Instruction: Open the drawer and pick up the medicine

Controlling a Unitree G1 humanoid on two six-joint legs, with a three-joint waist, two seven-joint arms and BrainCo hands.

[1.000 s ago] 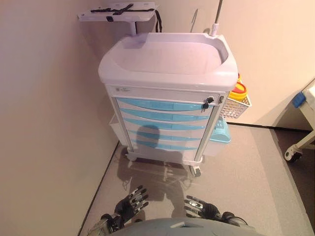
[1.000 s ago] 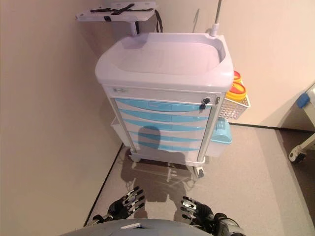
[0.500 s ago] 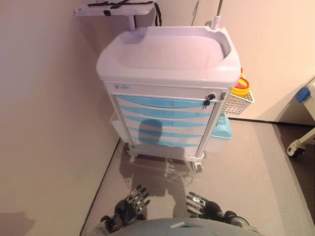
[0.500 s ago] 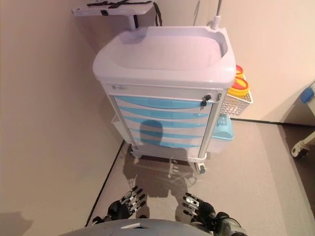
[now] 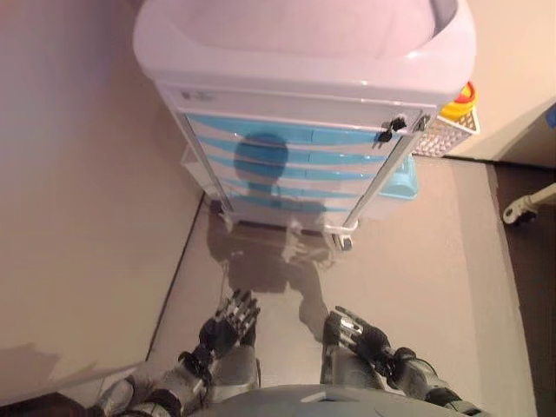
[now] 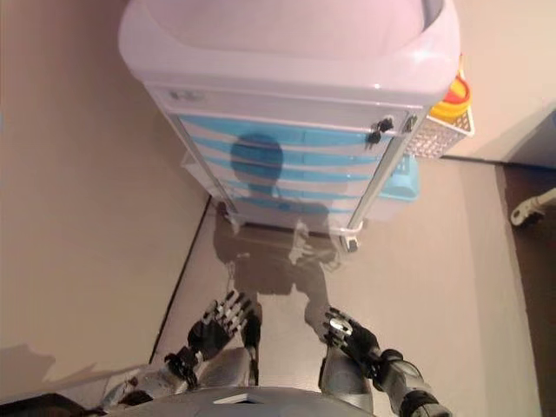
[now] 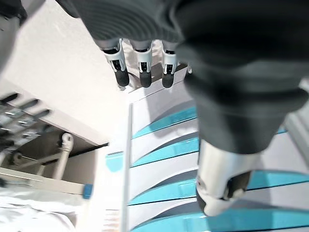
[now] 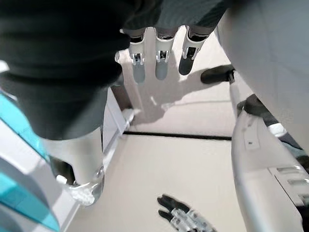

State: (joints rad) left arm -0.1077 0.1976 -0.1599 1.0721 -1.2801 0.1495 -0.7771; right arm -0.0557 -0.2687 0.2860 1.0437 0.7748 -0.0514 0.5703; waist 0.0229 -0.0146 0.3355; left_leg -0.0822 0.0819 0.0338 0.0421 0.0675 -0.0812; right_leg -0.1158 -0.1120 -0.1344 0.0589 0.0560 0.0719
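Hanging low, left hand [image 5: 228, 326] and right hand [image 5: 358, 336] relaxed, empty; cart [image 5: 304, 52] drawers [image 5: 295, 165] apparently closed, wrist view closer.

White wire basket [image 5: 445, 136] at 2 o'clock, hung on the side of the medical cart, carrying a yellow container with a red rim [image 5: 460, 99]. Light blue bin [image 5: 395, 184] directly below the basket, against the same side. White caster wheel [image 5: 519, 209] at 3 o'clock, standing on the grey floor [image 5: 426, 269], well apart from the bin. Beige wall [image 5: 78, 217] from 8 to 11 o'clock, meeting the floor along a dark seam.
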